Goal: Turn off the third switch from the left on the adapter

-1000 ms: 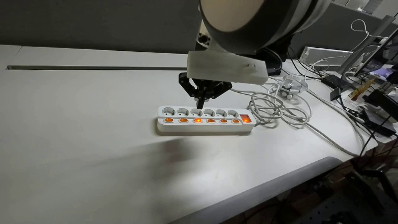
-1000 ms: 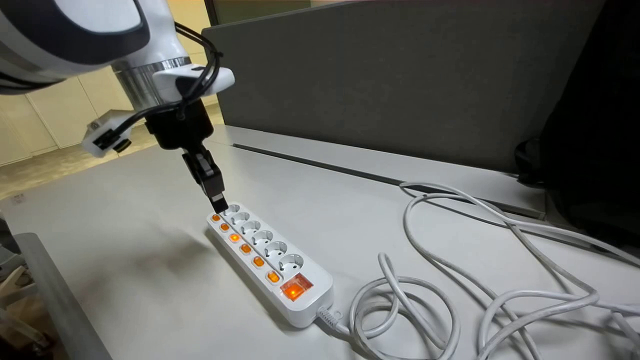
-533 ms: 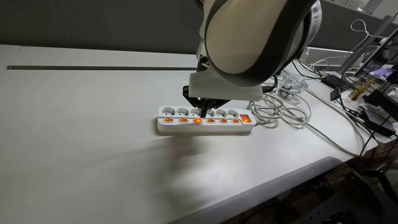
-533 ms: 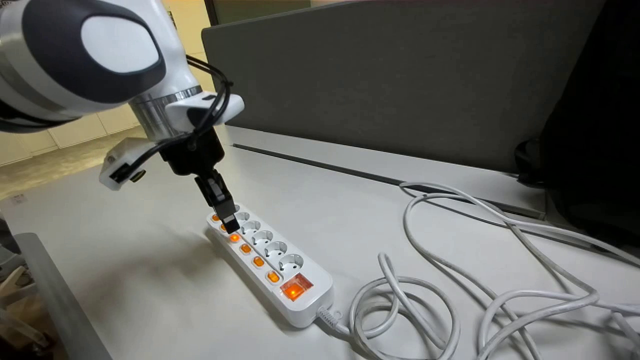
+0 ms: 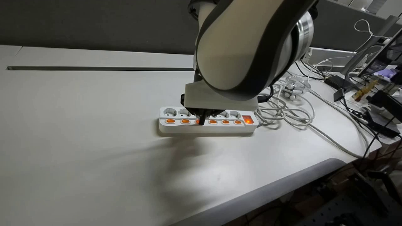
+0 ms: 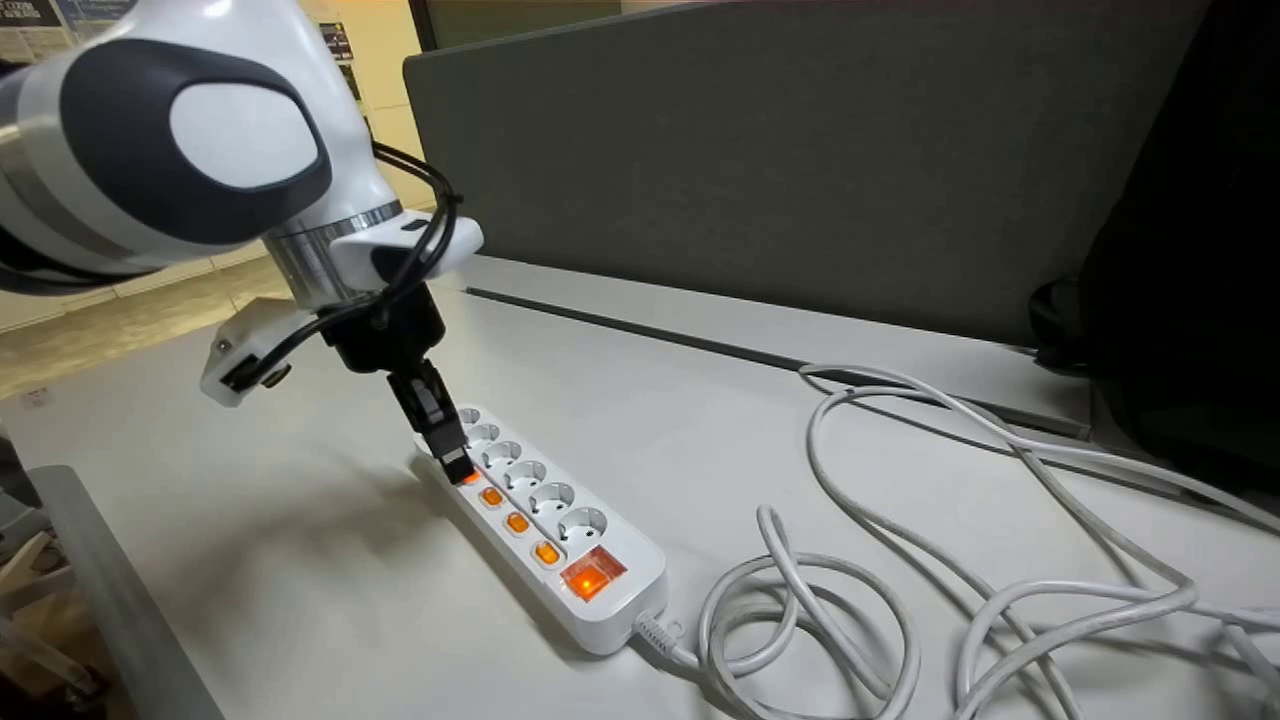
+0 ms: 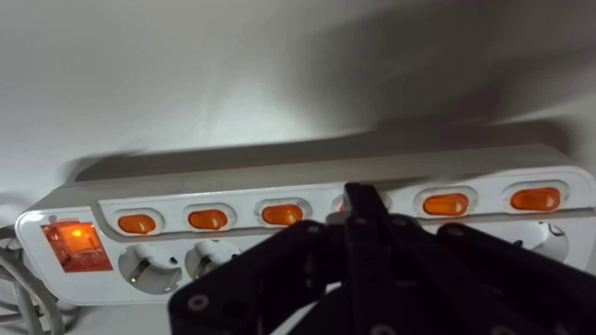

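Note:
The adapter (image 5: 176, 128) is a long white power strip on the white desk, seen in both exterior views (image 6: 622, 612) and in the wrist view (image 7: 153, 187). The third switch (image 5: 197, 121) from its cable-free end is mostly hidden behind my fingertips. An orange-red glow of it shows in an exterior view (image 6: 472, 478), and a red sliver shows in the wrist view (image 7: 341, 207). My gripper (image 5: 202, 122) is shut and empty, pointing down with its tips right at the third switch (image 6: 459, 474). In the wrist view, the tips (image 7: 361, 190) cover the switch's middle. Contact cannot be told.
Alike orange switches flank it, the second (image 7: 445, 204) and the fourth (image 7: 281, 214). A larger lit main switch (image 6: 592, 575) sits near the cable end. Loose white cables (image 6: 810, 600) lie beyond that end. A dark divider (image 6: 750, 170) stands behind the desk.
My gripper has come down and forward, from above the sockets to the switch row. The third switch, lit and in plain view before, is now mostly covered by the tips. The adapter has not moved.

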`<state>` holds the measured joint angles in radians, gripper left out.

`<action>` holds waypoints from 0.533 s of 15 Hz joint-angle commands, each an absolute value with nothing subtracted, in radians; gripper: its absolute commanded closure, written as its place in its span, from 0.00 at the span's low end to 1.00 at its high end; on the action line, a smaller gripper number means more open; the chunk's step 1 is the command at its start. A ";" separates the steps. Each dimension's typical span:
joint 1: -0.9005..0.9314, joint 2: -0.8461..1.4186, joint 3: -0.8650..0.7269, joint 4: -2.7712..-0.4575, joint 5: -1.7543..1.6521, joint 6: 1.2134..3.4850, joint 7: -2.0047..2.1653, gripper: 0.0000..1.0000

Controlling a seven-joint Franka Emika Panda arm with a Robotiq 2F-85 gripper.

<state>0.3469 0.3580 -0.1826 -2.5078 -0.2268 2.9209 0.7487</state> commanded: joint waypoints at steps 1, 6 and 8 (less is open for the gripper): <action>0.350 0.379 -0.176 -2.491 -0.170 2.925 0.745 1.00; 0.213 0.397 -0.029 -2.474 0.048 2.901 0.606 1.00; 0.153 0.407 0.027 -2.460 0.153 2.883 0.534 1.00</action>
<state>0.2422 0.3643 -0.0572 -2.4971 0.0396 2.9131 0.6121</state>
